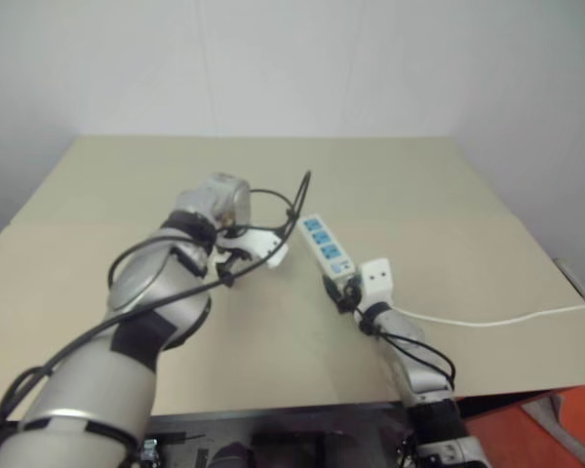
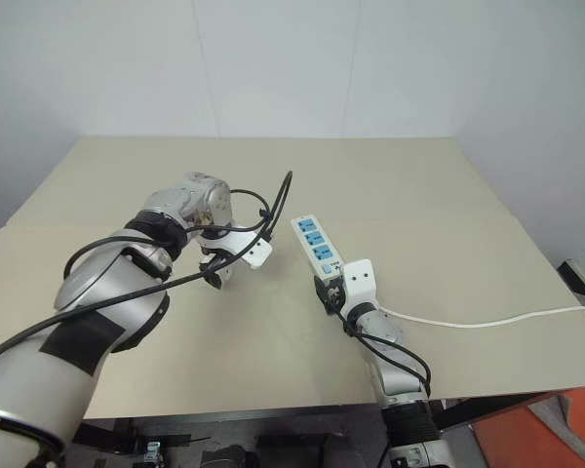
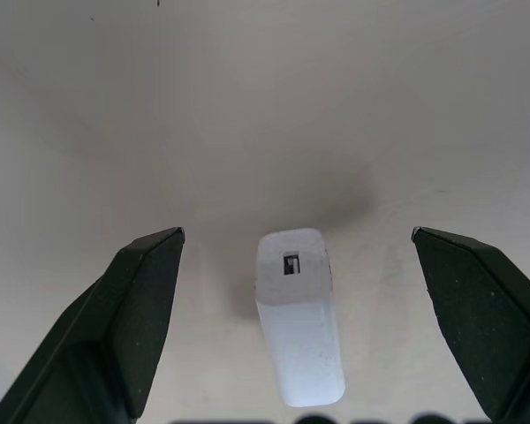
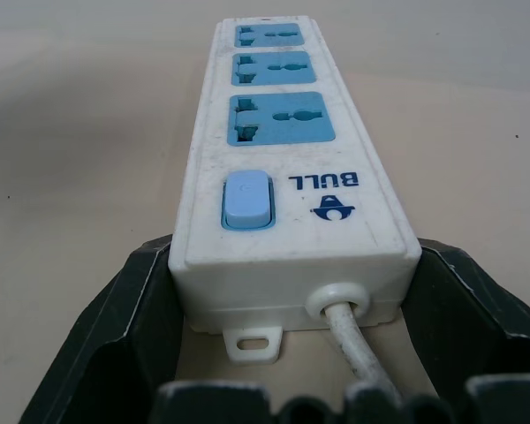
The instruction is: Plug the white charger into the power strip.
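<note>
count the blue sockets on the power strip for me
3, in a row along the power strip: one next to the blue button, one in the middle, one at the far end. None look hidden.

Arms: silver-grey rounded metal segments banded with black tape; loose black cables looped along both. Left claw (image 3: 296,265): white boxy head, two black wedge-shaped fingers (image 3: 141,300). Right claw (image 4: 291,291): white boxy head, black fingers (image 4: 128,309).

Looks like lab: bare beige table (image 1: 448,185), plain white walls (image 1: 273,58)
</note>
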